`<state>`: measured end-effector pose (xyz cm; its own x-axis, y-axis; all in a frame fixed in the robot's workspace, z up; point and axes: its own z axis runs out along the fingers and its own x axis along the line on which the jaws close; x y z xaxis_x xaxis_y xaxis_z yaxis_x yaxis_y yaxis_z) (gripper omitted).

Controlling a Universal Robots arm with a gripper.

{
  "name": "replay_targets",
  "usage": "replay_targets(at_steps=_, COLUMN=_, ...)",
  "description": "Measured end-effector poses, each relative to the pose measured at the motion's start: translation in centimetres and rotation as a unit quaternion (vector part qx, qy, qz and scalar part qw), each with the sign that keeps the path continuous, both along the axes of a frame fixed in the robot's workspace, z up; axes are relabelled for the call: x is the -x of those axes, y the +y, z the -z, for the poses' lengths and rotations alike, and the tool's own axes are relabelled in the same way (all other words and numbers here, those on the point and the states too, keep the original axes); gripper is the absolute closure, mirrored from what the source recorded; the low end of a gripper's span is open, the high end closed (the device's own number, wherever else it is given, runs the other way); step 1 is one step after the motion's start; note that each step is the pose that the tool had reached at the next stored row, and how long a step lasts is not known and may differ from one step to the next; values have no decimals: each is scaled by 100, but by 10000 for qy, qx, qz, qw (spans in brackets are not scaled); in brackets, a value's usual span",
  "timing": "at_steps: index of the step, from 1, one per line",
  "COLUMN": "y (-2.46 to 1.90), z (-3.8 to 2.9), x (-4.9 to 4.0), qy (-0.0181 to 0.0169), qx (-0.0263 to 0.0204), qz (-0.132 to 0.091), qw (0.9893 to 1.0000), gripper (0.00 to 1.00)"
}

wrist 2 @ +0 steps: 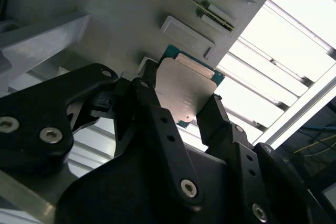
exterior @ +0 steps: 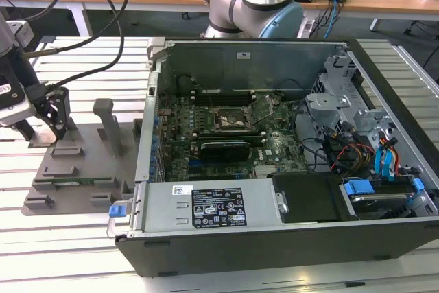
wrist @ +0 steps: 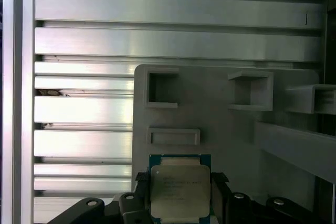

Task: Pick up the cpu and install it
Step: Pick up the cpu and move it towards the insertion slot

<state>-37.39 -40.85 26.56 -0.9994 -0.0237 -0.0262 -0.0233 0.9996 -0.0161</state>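
Squarely at the grey fixture plate (wrist: 210,135), the cpu (wrist: 180,190) is pinched between closed fingers (wrist 2: 157,119) of the gripper (wrist 2: 182,95). Only edges are touched, presumably sparing its contacts.

The plate (exterior: 75,176) is lying on the slatted table (exterior: 89,66) toward the exterior view's left edge, beside the open computer case (exterior: 274,252). The cpu (wrist: 180,192) is sitting near a corner of the plate, along the edge away from the case. The gripper (exterior: 49,125) is pressing against two opposite sides of the cpu.
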Motion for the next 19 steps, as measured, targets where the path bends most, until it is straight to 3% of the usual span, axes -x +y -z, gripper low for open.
replay_targets(at_steps=2, y=0, z=-33, x=0, qy=0, qx=0, qz=0, qw=10000, gripper=45)
replay_targets(at_steps=4, y=0, z=-160, x=0, qy=0, qx=0, qz=0, qw=10000, gripper=45)
replay_targets(at_steps=9, y=0, z=-230, x=0, qy=0, qx=0, qz=0, qw=10000, gripper=45)
replay_targets(at_steps=14, y=1, z=-421, x=0, qy=0, qx=0, qz=0, qw=10000, gripper=45)
replay_targets(at_steps=19, y=1, z=-512, x=0, qy=0, qx=0, qz=0, qw=10000, gripper=45)
